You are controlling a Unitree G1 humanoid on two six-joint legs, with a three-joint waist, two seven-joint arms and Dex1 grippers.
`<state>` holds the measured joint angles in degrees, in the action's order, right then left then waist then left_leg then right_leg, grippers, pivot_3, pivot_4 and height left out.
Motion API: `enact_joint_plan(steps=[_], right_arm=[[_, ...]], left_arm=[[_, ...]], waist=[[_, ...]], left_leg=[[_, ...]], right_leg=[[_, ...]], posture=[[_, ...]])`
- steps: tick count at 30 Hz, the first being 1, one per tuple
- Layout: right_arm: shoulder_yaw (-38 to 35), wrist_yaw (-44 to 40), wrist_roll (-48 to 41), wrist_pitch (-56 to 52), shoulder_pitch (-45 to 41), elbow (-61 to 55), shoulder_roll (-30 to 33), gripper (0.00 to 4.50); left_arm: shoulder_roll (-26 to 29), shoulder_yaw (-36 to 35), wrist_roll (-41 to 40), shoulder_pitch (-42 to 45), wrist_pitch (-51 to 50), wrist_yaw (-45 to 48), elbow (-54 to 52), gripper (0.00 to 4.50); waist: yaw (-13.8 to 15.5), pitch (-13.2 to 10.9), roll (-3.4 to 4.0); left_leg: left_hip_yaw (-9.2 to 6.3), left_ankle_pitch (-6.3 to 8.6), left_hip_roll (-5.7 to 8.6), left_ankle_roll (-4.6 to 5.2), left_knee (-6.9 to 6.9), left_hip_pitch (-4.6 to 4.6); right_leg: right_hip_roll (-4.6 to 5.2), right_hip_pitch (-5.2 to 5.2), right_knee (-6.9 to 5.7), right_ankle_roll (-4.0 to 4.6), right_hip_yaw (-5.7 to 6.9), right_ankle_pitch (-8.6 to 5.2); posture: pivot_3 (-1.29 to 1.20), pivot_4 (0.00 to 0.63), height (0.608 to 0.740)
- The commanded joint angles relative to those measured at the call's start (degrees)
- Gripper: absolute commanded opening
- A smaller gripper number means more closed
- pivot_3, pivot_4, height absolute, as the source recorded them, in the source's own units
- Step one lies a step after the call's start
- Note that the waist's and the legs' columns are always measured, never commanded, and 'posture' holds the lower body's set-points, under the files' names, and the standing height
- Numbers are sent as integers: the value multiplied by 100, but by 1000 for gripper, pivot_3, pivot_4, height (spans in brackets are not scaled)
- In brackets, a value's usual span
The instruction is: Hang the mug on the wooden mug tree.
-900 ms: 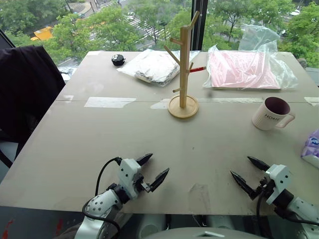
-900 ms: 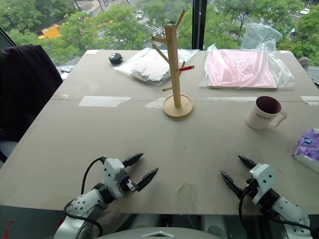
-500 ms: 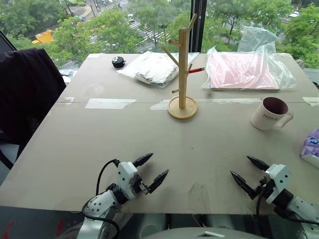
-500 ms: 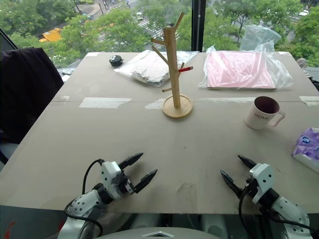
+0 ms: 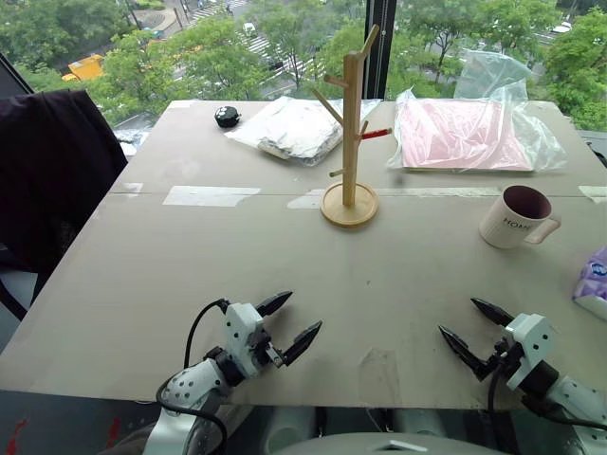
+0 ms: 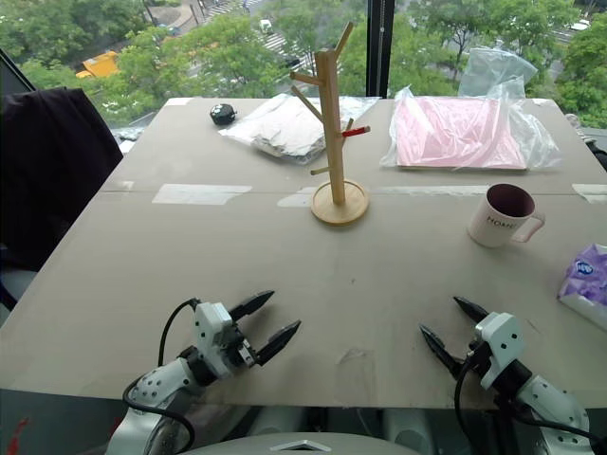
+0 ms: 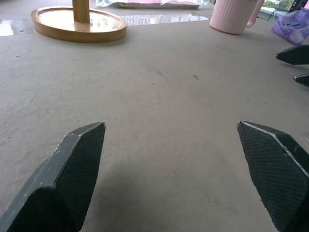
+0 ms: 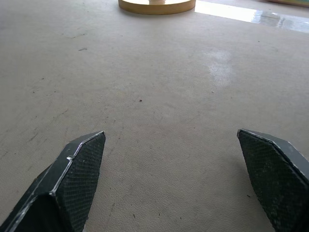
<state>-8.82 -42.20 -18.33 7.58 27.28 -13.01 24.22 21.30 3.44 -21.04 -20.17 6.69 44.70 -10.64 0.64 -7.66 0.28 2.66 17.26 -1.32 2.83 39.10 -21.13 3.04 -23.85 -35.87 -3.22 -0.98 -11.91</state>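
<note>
The mug (image 5: 514,217) stands upright on the grey table (image 5: 190,275) toward its right side, dark maroon inside, handle turned to the right, "HOME" lettering on its wall; it is well apart from both grippers; the wooden mug tree (image 5: 349,142) stands on its round base near the middle of the table, to the left of the mug, its pegs bare; behind it lie a clear bag of pale cloth (image 5: 294,126) and a clear bag holding a pink sheet (image 5: 462,134); a small black round object (image 5: 226,116), perhaps a knob, sits at the far left; a purple packet (image 6: 586,282) lies at the right edge; the left gripper (image 5: 290,323) hovers at the near edge with fingers spread and empty; the right gripper (image 5: 470,326) likewise, jaws wide apart, grasping nothing.
</note>
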Motion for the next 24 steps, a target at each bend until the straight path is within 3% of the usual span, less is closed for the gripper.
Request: enact_joint_plan(steps=[1, 8, 16, 24], right_arm=[[14, 12, -27, 115, 61, -127, -31, 4426], [-327, 636, -185, -224, -71, -218, -278, 4426], [-1161, 1644, -375, -567, -679, -55, -462, 4426], [-1907, 1681, -382, -906, -1780, 1088, 457, 4426]], left_arm=[[58, 20, 21, -105, -283, -72, 4, 4500], [84, 103, -81, 137, -669, -70, -391, 4500], [343, 497, -167, 1233, -1569, 84, -1039, 4500], [241, 904, -514, 3412, -3322, -15, -1244, 4500]], waist=[[0, -4, -4], [9, -27, -27], [14, -55, -60], [1, -69, -74]], left_leg=[[0, 0, 0, 0, -1, -2], [-6, 1, -2, -1, -3, -12], [-2, -2, 7, 3, 7, -81], [4, -3, 34, 5, 4, -91]], right_leg=[[3, -2, 1, 0, 0, 0], [24, -7, 4, 0, 3, -1], [13, -56, 5, 23, 18, 15], [-5, -62, 7, 23, 6, 15]], posture=[[0, 150, 740], [0, 150, 740], [0, 150, 740], [0, 150, 740]])
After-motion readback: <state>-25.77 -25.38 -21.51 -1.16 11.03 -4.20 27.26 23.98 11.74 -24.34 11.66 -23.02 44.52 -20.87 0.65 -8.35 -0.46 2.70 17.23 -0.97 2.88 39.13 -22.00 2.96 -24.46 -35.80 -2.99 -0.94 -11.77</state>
